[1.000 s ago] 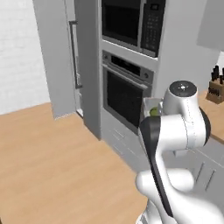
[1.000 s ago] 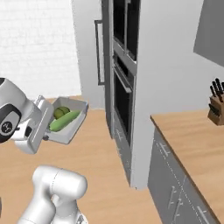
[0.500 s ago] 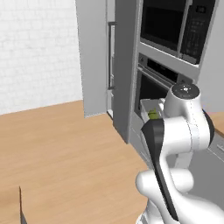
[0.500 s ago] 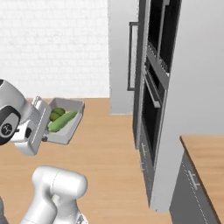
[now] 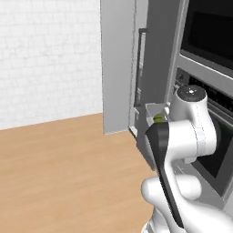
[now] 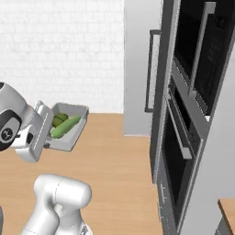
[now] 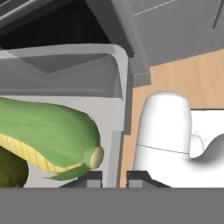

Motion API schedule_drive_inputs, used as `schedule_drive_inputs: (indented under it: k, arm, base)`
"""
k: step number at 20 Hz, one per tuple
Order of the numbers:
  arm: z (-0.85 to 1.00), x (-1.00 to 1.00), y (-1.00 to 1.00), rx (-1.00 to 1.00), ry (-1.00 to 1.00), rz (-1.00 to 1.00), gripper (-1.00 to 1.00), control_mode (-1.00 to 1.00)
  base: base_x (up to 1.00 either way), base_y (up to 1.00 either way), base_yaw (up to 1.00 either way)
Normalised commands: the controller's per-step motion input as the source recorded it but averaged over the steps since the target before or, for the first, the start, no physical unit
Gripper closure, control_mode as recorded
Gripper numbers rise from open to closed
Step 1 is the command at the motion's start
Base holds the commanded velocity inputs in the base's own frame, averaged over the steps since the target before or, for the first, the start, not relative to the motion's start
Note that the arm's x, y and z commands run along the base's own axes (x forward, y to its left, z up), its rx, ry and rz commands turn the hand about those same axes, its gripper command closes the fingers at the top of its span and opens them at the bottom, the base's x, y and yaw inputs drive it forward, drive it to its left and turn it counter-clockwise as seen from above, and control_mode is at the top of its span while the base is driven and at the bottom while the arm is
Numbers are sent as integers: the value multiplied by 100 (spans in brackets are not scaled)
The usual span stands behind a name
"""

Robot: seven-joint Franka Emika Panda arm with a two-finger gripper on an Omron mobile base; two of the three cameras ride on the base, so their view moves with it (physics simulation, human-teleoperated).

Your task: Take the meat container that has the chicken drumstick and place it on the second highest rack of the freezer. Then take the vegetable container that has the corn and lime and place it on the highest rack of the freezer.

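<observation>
My gripper [image 7: 113,179] is shut on the near wall of the vegetable container [image 7: 120,109], a light-grey tray. In it lie the corn [image 7: 48,135] in its green husk and, beside it, the dark-green lime [image 7: 11,168]. From the right base the container [image 6: 75,133] hangs at the left, level, with the corn [image 6: 66,126] and the lime [image 6: 57,120] inside and the gripper [image 6: 46,134] on its near end. The freezer [image 6: 137,69] with its black bar handle [image 6: 150,69] stands ahead, also grey in the left base view [image 5: 119,63]. Its racks are hidden. The meat container and chicken drumstick are out of view.
Dark wall ovens [image 6: 193,92] stand in a tall grey column just right of the freezer, close to the arm [image 5: 191,127]. A white brick wall [image 5: 45,54] and open wooden floor [image 5: 68,168] lie to the left. A counter corner [image 6: 228,209] shows at lower right.
The whole picture has shifted: the base has driven and turned, so the freezer and ovens stand nearer and larger. The container with corn and lime stays in my grip as before.
</observation>
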Motion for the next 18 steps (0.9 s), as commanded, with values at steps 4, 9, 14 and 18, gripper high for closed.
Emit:
schedule_drive_inputs:
  k: [4,9,14,18]
  arm:
    - [0,0,0,0,0,0,100,100]
    - [0,0,0,0,0,0,100,100]
    - [0,0,0,0,0,0,100,100]
    - [0,0,0,0,0,0,100,100]
  base:
    - [100,30,13]
    - [100,39,9]
    - [100,19,4]
    - [100,5,0]
